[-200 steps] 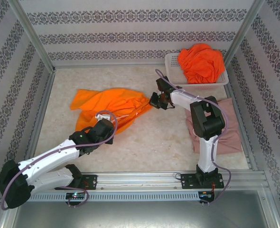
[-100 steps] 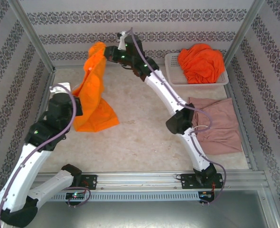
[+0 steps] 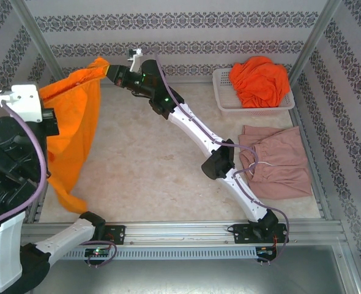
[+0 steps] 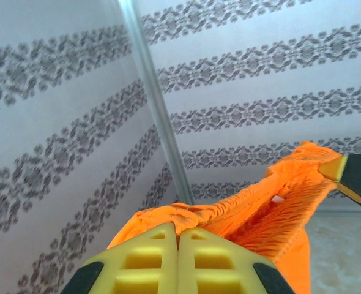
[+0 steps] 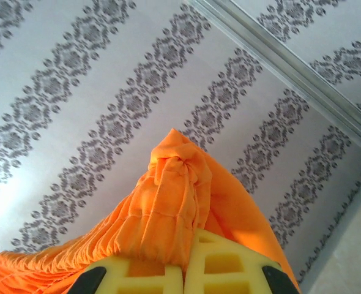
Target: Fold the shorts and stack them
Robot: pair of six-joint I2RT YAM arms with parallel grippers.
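Note:
One pair of orange shorts point(image 3: 73, 128) hangs in the air at the left, stretched by its gathered waist between both grippers. My left gripper point(image 3: 48, 117) is shut on one end of the waistband point(image 4: 186, 214), its yellow fingertips point(image 4: 162, 245) pressed together. My right gripper point(image 3: 110, 70) is shut on the other end, where the cloth point(image 5: 168, 196) bunches over its fingers point(image 5: 229, 257). The shorts' lower end touches the table near the left front. A dusty pink pair of shorts point(image 3: 278, 162) lies flat on the table at the right.
A white mesh basket point(image 3: 223, 92) at the back right holds another crumpled orange pair point(image 3: 260, 79). Metal frame posts point(image 3: 40, 43) and patterned walls close in the left and back sides. The right arm point(image 3: 193, 125) reaches diagonally across the table's middle.
Both grippers lifted the orange shorts off the table and carried them up and left. The cloth went from a heap to hanging spread by its waist. The pink shorts stayed put.

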